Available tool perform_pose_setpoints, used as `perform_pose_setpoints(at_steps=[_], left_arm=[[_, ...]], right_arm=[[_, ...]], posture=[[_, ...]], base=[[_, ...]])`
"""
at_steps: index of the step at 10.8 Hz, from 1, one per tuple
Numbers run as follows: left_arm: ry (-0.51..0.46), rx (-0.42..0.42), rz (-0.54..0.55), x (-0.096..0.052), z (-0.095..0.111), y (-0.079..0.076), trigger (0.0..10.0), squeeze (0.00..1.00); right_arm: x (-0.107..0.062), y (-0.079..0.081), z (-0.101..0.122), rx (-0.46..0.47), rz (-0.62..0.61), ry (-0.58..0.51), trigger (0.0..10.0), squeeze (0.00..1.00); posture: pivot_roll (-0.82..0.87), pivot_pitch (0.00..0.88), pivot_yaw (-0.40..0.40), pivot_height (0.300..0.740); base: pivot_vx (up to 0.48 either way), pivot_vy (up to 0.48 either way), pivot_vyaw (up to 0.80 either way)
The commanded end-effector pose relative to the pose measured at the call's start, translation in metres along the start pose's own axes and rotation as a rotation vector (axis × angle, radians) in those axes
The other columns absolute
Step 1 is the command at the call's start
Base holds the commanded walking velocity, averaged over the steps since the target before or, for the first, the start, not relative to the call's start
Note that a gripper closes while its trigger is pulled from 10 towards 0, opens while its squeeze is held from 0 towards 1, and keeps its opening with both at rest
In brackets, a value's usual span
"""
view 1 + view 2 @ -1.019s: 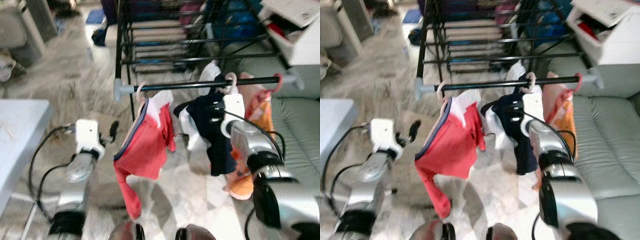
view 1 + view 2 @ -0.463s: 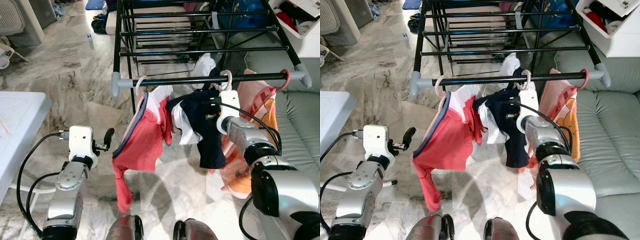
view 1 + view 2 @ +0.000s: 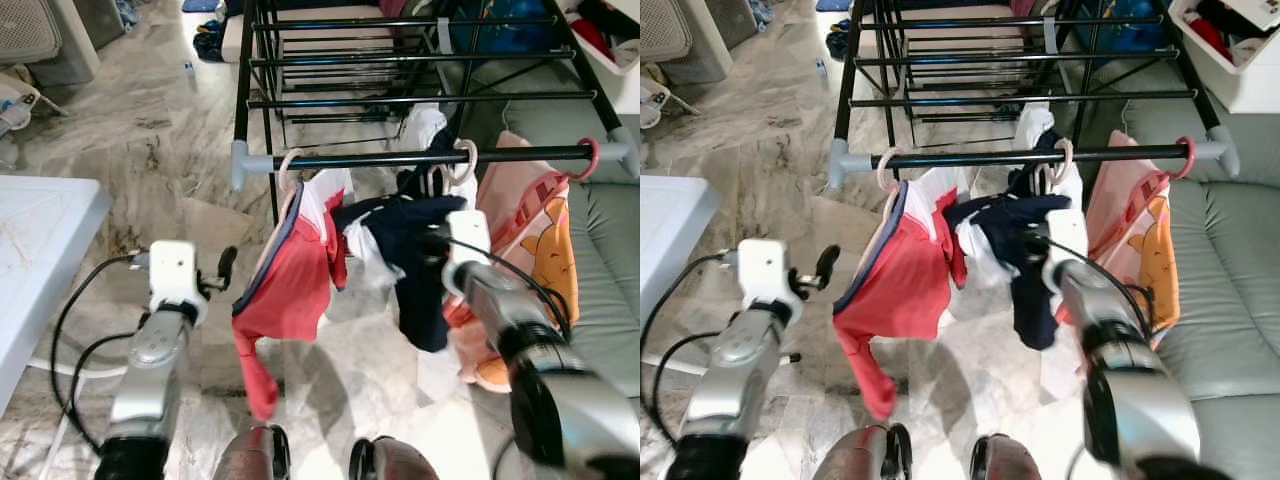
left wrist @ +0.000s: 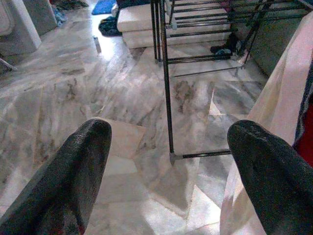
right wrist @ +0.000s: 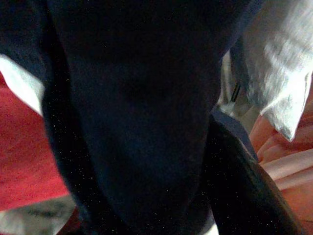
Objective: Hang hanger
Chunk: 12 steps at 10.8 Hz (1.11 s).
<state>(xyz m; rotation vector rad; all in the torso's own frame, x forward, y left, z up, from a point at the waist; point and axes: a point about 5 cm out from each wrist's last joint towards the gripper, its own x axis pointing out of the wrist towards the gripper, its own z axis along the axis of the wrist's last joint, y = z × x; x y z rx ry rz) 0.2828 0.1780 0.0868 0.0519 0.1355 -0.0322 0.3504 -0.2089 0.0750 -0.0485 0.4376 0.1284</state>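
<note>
Left eye view: my right gripper [image 3: 432, 243] sits against the navy garment [image 3: 415, 262] under the rail [image 3: 430, 157]; whether its fingers are closed, I cannot tell. My left gripper [image 3: 222, 270] hovers beside the red shirt [image 3: 290, 285], fingers apart.

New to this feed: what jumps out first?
Three garments hang on hangers from the black drying-rack rail: a red shirt with white and navy trim toward the left, a navy-and-white top in the middle, a pink-and-orange cartoon-print garment at the right end. The right gripper is pressed against the navy top; the left gripper hangs open over the marble floor.
</note>
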Motion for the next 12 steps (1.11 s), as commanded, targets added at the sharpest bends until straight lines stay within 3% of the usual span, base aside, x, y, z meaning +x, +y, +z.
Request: perform_pose_setpoints(at_steps=[1, 4, 6, 8, 12], left_arm=[[0.011, 0.002, 0.020, 0.000, -0.005, 0.000, 10.0, 0.00], [-0.007, -0.009, 0.006, 0.004, -0.005, -0.007, 10.0, 0.00], [-0.020, -0.006, -0.006, 0.009, -0.001, -0.010, 10.0, 0.00], [-0.049, 0.004, -0.035, 0.019, 0.009, -0.017, 10.0, 0.00], [-0.023, 0.002, -0.051, 0.018, 0.004, -0.016, 10.0, 0.00]], right_arm=[[-0.004, -0.005, 0.009, -0.020, -0.021, -0.075, 10.0, 1.00], [-0.031, -0.002, 0.008, 0.065, -0.118, -0.259, 10.0, 1.00], [-0.042, 0.004, 0.001, 0.058, -0.130, -0.291, 10.0, 1.00], [-0.070, 0.013, -0.009, 0.068, -0.200, -0.340, 10.0, 1.00], [-0.096, 0.018, -0.005, 0.034, -0.271, -0.439, 10.0, 1.00]], posture=[[-0.02, 0.085, 0.016, 0.740], [-0.06, 0.052, 0.011, 0.740], [-0.06, 0.050, 0.021, 0.740], [-0.07, 0.042, 0.019, 0.740], [-0.08, 0.046, 0.032, 0.740]], base=[[0.000, 0.000, 0.00], [0.000, 0.000, 0.00], [0.000, 0.000, 0.00], [0.000, 0.000, 0.00], [0.000, 0.000, 0.00]])
